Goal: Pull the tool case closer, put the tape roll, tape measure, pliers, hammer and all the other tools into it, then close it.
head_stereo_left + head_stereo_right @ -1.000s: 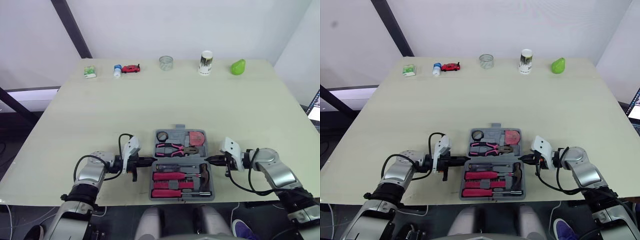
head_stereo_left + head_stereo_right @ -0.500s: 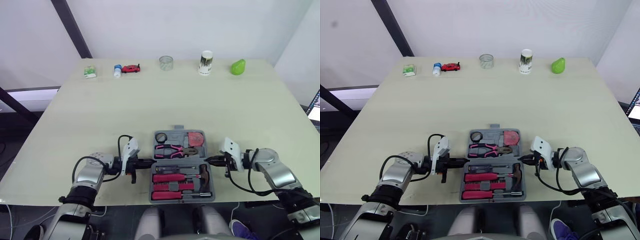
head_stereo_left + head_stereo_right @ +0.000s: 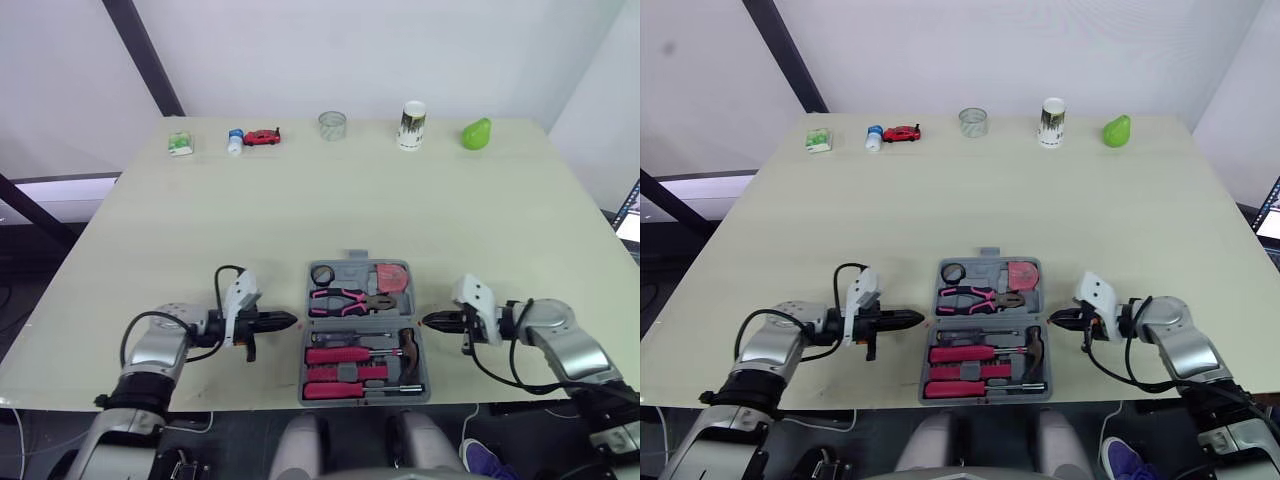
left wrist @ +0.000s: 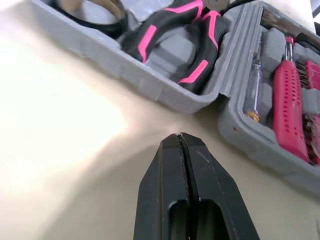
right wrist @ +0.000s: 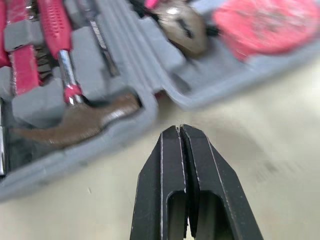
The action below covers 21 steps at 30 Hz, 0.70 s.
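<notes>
Open tool case (image 3: 352, 262) at the bench's (image 3: 300, 200) front edge is flanked by left gripper (image 3: 288, 321) and right gripper (image 3: 428, 321), jaws closed, empty; presumably staged for closing.

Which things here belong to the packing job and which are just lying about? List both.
Job: tool case, tape roll, tape measure, pliers, hammer, screwdrivers.
Lying about: green box, small bottle, red toy car, clear cup, white cup, green pear.
</notes>
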Each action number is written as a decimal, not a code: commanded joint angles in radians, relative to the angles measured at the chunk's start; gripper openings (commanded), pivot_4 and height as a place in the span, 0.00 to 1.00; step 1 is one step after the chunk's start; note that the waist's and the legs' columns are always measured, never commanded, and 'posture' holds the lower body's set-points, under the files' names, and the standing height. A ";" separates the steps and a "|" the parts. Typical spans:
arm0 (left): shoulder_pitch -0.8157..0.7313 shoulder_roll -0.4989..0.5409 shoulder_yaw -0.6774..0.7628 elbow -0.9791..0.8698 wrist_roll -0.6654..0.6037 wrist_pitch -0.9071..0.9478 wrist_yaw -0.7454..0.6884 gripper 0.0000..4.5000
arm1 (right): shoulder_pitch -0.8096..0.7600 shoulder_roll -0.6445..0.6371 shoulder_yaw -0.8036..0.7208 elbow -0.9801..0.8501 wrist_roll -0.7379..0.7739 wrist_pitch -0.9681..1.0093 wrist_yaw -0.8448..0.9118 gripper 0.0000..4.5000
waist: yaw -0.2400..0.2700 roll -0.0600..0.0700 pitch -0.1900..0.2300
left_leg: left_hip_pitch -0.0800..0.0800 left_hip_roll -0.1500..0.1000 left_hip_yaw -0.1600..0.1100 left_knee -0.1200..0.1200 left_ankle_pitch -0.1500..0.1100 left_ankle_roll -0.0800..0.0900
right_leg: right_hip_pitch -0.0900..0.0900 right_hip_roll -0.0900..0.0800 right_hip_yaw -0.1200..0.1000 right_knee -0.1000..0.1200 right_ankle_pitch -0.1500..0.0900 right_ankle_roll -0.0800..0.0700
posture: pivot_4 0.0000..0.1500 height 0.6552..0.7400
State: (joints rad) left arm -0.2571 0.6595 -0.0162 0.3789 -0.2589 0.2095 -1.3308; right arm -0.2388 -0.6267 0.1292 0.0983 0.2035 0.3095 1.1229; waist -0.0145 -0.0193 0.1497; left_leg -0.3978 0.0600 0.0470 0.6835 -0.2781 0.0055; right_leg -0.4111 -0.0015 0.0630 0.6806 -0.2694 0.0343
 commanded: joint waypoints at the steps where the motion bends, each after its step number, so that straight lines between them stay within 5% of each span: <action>1: 0.043 0.033 0.030 -0.166 -0.083 0.046 -0.043 0.00 | -0.034 0.005 -0.079 -0.005 0.084 0.098 -0.026 0.01 | 0.000 0.000 0.000 | 0.000 0.000 0.000 0.000 0.000 0.000 | 0.000 0.000 0.000 0.000 0.000 0.000 | 1.00 1.00; 3: 0.072 0.044 0.027 -0.238 -0.112 0.073 -0.054 0.00 | -0.050 0.012 -0.094 -0.006 0.116 0.170 -0.035 0.01 | 0.000 0.000 0.000 | 0.000 0.001 0.000 0.000 0.000 0.000 | 0.000 0.000 0.000 0.000 0.000 0.000 | 1.00 1.00; 6: 0.121 0.044 0.000 -0.380 -0.140 0.100 -0.052 0.00 | -0.098 0.024 -0.091 0.022 0.164 0.300 -0.033 0.17 | 0.000 0.000 0.000 | 0.000 0.001 0.000 0.000 0.000 0.000 | 0.000 0.000 0.000 0.000 0.000 0.000 | 1.00 1.00; 14: 0.179 0.058 -0.111 -0.594 -0.178 0.220 -0.047 0.00 | -0.269 0.092 -0.066 0.252 0.198 0.459 -0.025 0.98 | -0.001 0.001 0.001 | 0.000 0.000 0.001 -0.001 0.000 0.000 | 0.000 0.000 0.001 0.000 0.000 0.000 | 1.00 1.00; 21: 0.196 0.080 -0.213 -0.617 -0.092 0.224 0.004 0.00 | -0.421 0.160 -0.043 0.502 0.160 0.473 -0.008 0.99 | -0.003 0.001 0.001 | 0.000 0.000 0.001 -0.001 0.000 0.000 | -0.001 0.001 0.001 0.000 0.000 0.000 | 1.00 1.00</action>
State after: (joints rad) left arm -0.0671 0.7253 -0.2142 -0.2217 -0.3664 0.4471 -1.3340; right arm -0.6419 -0.4661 0.0826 0.5793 0.3680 0.7862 1.0958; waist -0.0174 -0.0182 0.1506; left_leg -0.3976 0.0604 0.0480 0.6821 -0.2782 0.0056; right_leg -0.4120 -0.0010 0.0640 0.6801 -0.2694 0.0341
